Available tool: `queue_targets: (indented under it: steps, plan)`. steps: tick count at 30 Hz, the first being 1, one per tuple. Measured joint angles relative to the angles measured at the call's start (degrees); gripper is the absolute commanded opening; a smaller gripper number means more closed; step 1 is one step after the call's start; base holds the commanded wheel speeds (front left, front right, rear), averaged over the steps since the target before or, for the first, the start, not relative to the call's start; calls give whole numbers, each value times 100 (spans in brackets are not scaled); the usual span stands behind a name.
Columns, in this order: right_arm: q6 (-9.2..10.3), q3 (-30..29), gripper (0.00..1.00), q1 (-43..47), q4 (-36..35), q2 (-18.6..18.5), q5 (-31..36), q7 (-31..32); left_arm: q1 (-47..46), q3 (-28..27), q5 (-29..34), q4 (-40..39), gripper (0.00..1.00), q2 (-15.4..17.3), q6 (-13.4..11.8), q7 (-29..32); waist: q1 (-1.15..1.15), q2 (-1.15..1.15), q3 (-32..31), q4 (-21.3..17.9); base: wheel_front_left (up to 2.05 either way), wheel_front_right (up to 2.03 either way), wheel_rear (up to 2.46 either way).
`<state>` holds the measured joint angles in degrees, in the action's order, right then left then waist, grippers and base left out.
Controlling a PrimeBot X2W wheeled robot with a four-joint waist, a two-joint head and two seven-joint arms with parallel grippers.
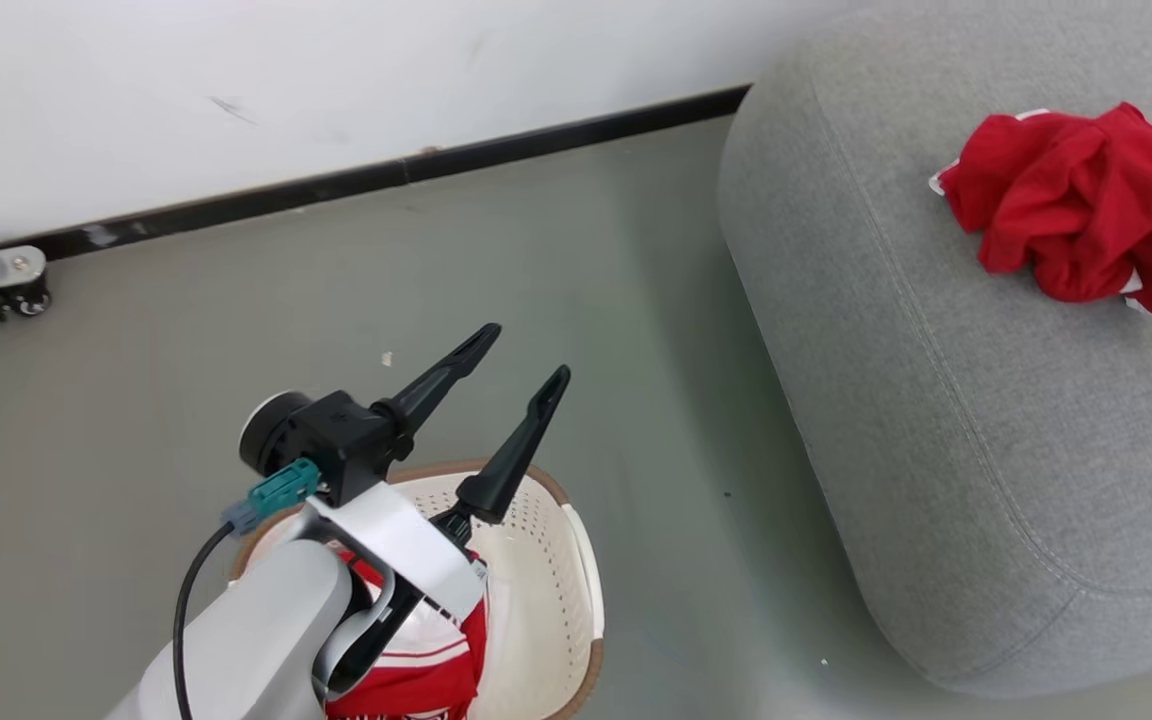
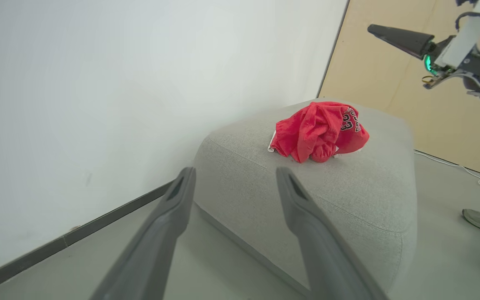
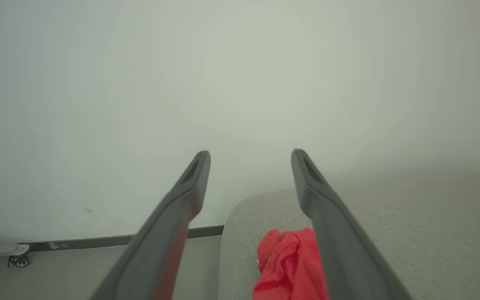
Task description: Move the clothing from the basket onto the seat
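Head view: left tool (image 1: 526, 352), right tool (image 3: 250, 155) splayed wide, both empty.

Bright, even light; soft shadows

The crumpled red garment (image 2: 313, 133) bears dark lettering (image 2: 350, 121), unreadable.

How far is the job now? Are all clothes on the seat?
Not all: one red garment with dark lettering lies on the grey seat. In hand: nothing; the left claw is open above the basket, the right claw open near the seat. Left: a red garment with white stripes lies in the basket.
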<state>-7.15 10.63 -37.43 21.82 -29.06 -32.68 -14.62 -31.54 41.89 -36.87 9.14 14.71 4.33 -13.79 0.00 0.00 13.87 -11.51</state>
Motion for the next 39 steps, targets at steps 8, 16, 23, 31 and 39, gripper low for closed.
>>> queue_targets:
  steps: [8, 16, 23, 31, 39]
  plan:
    - [0, 133, 100, 334, -283, 11, 41, 0, 302, -265, -68, 124, 100, 20, -189, -42, 0, 0, -266, 234, 0, 0, 0]
    - [0, 160, 100, 692, -512, 109, 75, 0, 531, -565, -111, 231, 100, 85, -412, -43, 0, 0, -539, 469, 0, 0, 0]
    - [0, 169, 100, 1160, -694, 257, 155, 0, 853, -804, -107, 277, 100, 144, -528, -43, 0, 0, -792, 656, 0, 0, 0]
    - [0, 120, 100, 1887, -894, 575, 154, 0, 1285, -1237, -36, 232, 100, 93, -722, -44, 0, 0, -1069, 901, 0, 0, 0]
    - [1, 29, 100, 2419, -1268, 905, 342, 0, 1731, -1651, 14, 114, 100, -33, -781, -44, 0, 0, -1253, 1095, 0, 0, 0]
